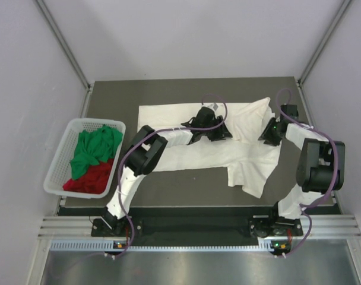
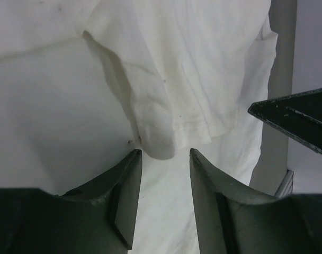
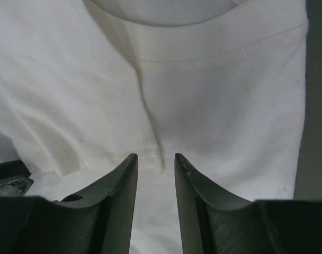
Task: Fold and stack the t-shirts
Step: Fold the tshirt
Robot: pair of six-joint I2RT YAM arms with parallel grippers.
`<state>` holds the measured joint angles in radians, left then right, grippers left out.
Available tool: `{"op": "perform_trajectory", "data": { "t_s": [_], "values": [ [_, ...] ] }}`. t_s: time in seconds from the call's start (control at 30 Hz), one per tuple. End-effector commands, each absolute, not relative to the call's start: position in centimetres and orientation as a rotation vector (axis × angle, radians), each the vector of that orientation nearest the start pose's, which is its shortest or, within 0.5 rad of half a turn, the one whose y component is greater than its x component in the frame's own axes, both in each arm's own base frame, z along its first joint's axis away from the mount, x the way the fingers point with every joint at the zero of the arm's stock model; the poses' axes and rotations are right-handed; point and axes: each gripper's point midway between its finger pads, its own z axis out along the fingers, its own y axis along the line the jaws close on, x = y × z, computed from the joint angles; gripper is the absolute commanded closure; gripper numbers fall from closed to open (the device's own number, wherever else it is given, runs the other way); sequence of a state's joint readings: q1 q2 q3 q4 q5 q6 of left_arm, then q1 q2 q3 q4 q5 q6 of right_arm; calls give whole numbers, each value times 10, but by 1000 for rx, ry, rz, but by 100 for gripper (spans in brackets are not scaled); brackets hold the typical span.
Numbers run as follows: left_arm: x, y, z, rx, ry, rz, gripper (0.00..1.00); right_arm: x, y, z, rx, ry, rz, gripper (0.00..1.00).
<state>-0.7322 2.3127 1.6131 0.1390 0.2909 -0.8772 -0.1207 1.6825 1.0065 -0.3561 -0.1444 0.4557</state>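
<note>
A white plastic mesh basket (image 1: 57,166) is sitting askew at the left side of the dark grey table (image 1: 186,181), reaching a little past that edge. A ribbed aluminium rail (image 1: 186,224) is running along the table's near edge, and pale walls (image 1: 186,35) are closing in the other sides.

The top external camera is looking steeply down from above and behind the arm bases, taking in the whole bench (image 1: 109,101) from afar. The left wrist camera is peering forward past the left fingers (image 2: 126,196), hanging close over the cream-white t-shirt (image 2: 193,63). The right wrist camera is looking past the right fingers (image 3: 118,201), close over the shirt's collar. All three views are sharing this shirt.
</note>
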Motion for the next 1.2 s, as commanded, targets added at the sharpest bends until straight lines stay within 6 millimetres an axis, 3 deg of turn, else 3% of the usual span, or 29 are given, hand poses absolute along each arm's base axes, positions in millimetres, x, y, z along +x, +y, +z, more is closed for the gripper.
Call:
{"op": "perform_trajectory", "data": {
  "t_s": [0.0,0.2,0.4,0.43,0.5,0.67,1.0,1.17],
  "values": [
    [416,-482,73,-17,2290,-1177,53,380,-5,63,679,2450,292,66],
    [422,-483,53,-66,2327,-1124,55,379,-4,65,676,2439,298,66],
    [423,-482,62,-67,2325,-1109,87,380,-2,59,673,2453,313,67],
    [424,-482,70,-65,2324,-1101,95,380,-2,58,676,2455,313,67],
    [425,-480,85,-48,2303,-1088,99,381,-1,58,676,2451,317,67],
    [426,-478,100,-28,2310,-1052,100,384,4,49,668,2464,331,68],
    [423,-474,88,-25,2361,-1020,100,382,9,26,674,2503,308,75],
    [425,-472,88,-31,2366,-1001,100,382,8,25,671,2503,287,97]
  ]
}}
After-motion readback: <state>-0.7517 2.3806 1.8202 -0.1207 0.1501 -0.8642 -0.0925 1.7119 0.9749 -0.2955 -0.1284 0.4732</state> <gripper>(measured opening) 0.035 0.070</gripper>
